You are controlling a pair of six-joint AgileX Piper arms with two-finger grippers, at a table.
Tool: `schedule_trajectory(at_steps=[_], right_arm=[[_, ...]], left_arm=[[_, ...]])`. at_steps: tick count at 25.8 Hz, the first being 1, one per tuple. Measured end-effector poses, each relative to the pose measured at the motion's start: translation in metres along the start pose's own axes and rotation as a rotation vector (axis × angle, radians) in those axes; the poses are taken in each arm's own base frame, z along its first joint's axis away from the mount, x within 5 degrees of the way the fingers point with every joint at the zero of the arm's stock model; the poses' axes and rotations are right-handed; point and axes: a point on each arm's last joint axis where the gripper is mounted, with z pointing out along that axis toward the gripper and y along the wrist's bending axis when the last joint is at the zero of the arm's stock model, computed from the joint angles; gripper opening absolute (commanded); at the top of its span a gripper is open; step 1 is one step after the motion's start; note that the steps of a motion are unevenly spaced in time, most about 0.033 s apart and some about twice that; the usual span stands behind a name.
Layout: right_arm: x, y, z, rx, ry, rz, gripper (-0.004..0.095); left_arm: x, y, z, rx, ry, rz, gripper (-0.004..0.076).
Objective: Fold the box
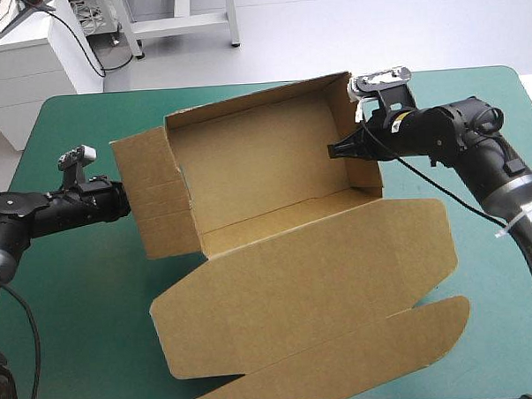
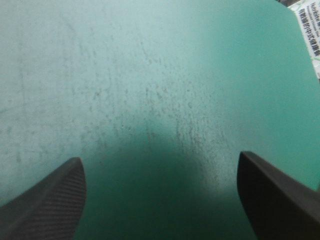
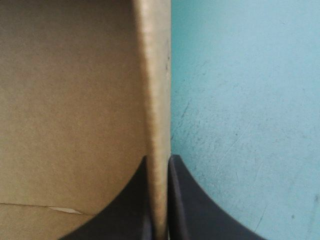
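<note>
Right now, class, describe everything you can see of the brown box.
The box is brown board, an open tray on the teal-green table. Its far and right walls stand up. The left flap leans outward. The lid lies flat toward the near edge, with a tuck flap beyond it. The right gripper is shut on the right wall.
</note>
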Motion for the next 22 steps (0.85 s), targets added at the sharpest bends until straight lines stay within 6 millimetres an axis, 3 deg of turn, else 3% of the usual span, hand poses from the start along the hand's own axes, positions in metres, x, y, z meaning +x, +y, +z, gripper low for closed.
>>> schedule_trajectory(at_steps=[5, 11, 22], right_arm=[[-0.002, -0.005, 0.012, 0.011, -0.013, 0.041, -0.0019], [-0.001, -0.032, 0.016, 0.067, 0.009, 0.113, -0.0019], [0.000, -0.034, 0.016, 0.071, 0.020, 0.119, -0.0016]], left_arm=[[-0.002, -0.012, 0.001, 0.120, -0.021, 0.034, 0.0588], [-0.002, -0.018, 0.000, 0.184, -0.034, 0.055, 0.0588], [-0.008, -0.038, -0.006, 0.403, -0.116, 0.124, 0.0585]])
